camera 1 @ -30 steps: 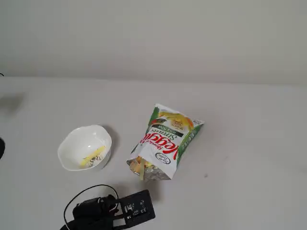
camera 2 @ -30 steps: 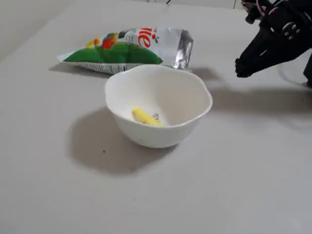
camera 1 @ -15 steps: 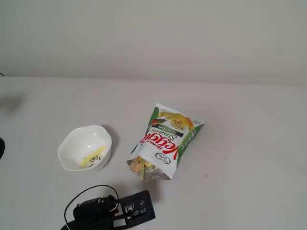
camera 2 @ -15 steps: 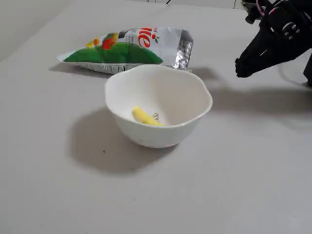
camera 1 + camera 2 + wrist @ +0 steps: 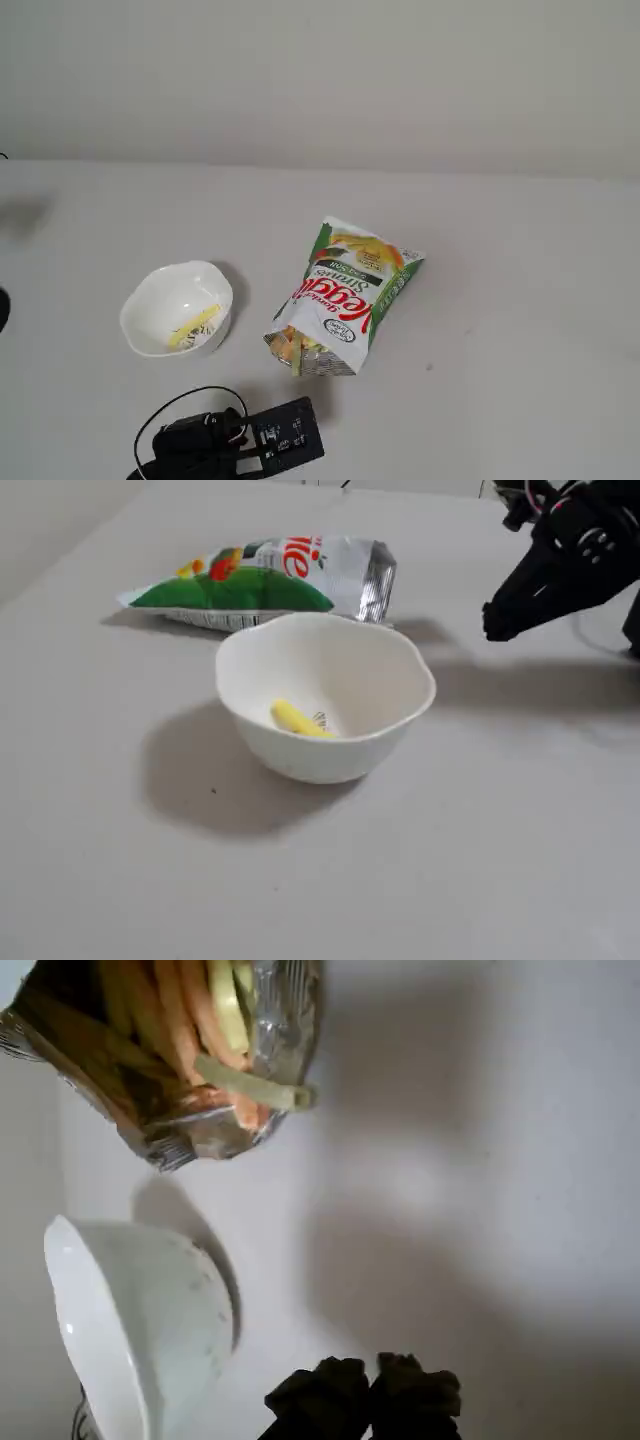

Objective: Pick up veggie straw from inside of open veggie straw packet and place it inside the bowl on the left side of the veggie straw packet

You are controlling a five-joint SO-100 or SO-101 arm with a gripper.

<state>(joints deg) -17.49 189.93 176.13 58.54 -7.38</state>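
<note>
Gripper [image 5: 368, 1388] nearest in wrist view, fingers pressed together, empty. Beyond it, bowl [image 5: 140, 1320] already holds veggie straw [image 5: 297, 719]. Farther, veggie straw packet [image 5: 175, 1045] mouth open; pale straw [image 5: 250, 1085] protrudes. Likely light, brittle, crushable: pinch mid-length gently.

You are looking at a plain, pale grey-white bench [image 5: 520, 300] whose matte top fills most of both fixed views, and its far edge meets a bare off-white wall [image 5: 320, 80] with no window, picture or furniture on it. Your light is soft and comes from above, so it throws blurred grey shadows on the bench top, and a faint darker smudge of shadow [image 5: 22, 215] lies near the bench's left edge. In a fixed view you see one tiny dark speck [image 5: 429, 367] on the bench towards its right side.
</note>
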